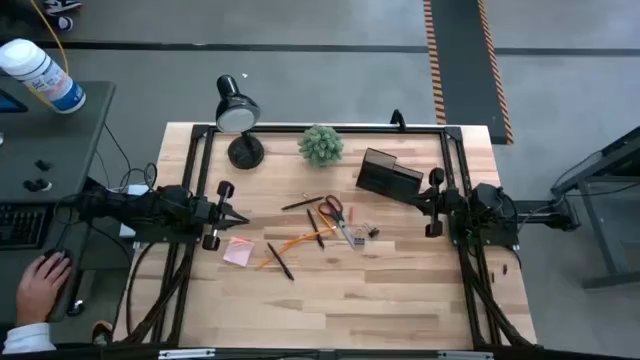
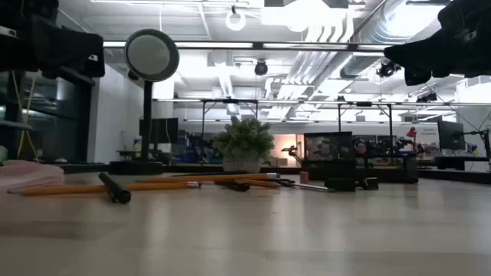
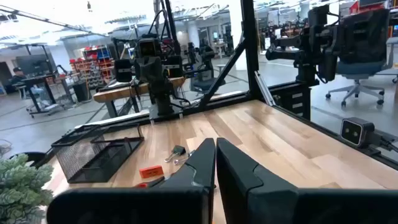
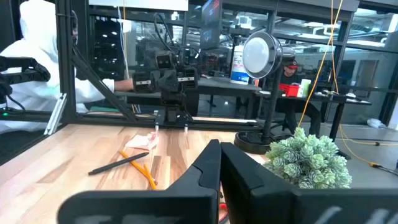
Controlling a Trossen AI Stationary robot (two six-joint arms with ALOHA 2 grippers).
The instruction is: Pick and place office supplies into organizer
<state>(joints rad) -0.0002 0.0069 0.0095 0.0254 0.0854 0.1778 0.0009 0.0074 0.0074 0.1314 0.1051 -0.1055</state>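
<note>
- Left gripper is closed and empty, poised at the table's left side, just beside the pink sticky-note pad.
- Right gripper is closed, empty, near the black organizer.
- Scissors, pencils and clips lie loose mid-table, between the arms.

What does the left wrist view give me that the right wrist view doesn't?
Only the left wrist view shows the black mesh organizer, an orange block and a small clip lying near it, with the left gripper shut. Only the right wrist view shows the desk lamp, pink sticky notes, an orange pencil and the shut right gripper. Both show the green plant and the wooden table.
</note>
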